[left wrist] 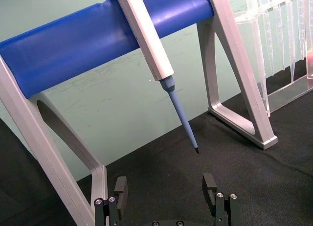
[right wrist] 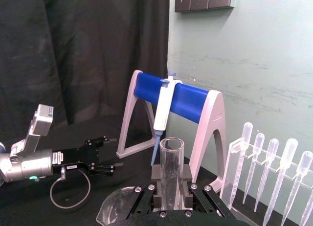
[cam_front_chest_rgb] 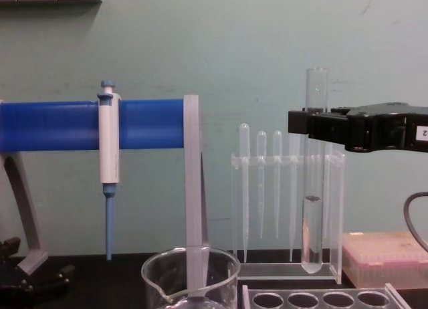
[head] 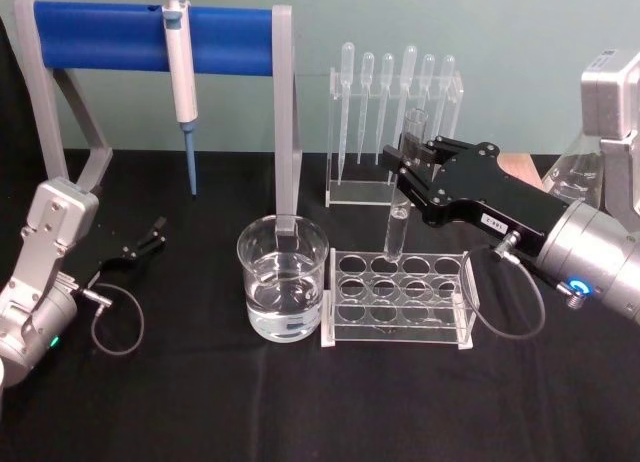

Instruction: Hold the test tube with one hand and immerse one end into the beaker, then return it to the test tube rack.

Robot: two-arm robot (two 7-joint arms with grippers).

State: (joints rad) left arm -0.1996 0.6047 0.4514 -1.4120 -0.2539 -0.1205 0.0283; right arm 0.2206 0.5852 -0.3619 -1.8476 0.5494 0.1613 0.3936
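My right gripper (head: pixel 408 167) is shut on the clear test tube (head: pixel 398 217), which it holds upright by its upper part. The tube's rounded bottom hangs just above the back row of the clear rack (head: pixel 400 297). From the chest, the tube (cam_front_chest_rgb: pixel 313 209) hangs below the black jaws of the right gripper (cam_front_chest_rgb: pixel 314 125), its end above the rack holes. The right wrist view looks down past the tube's (right wrist: pixel 172 167) open rim. The beaker (head: pixel 283 277), part filled with clear liquid, stands left of the rack; the beaker (cam_front_chest_rgb: pixel 190 275) also shows low in the chest view. My left gripper (head: pixel 150 237) rests open at the table's left.
A white-and-blue pipettor (head: pixel 182 72) hangs from a blue-barred stand (head: pixel 150 37) behind the beaker. Plastic pipettes (head: pixel 395 82) stand in a clear holder behind the rack. A glass flask (head: pixel 575 167) sits at the far right. The black table in front is bare.
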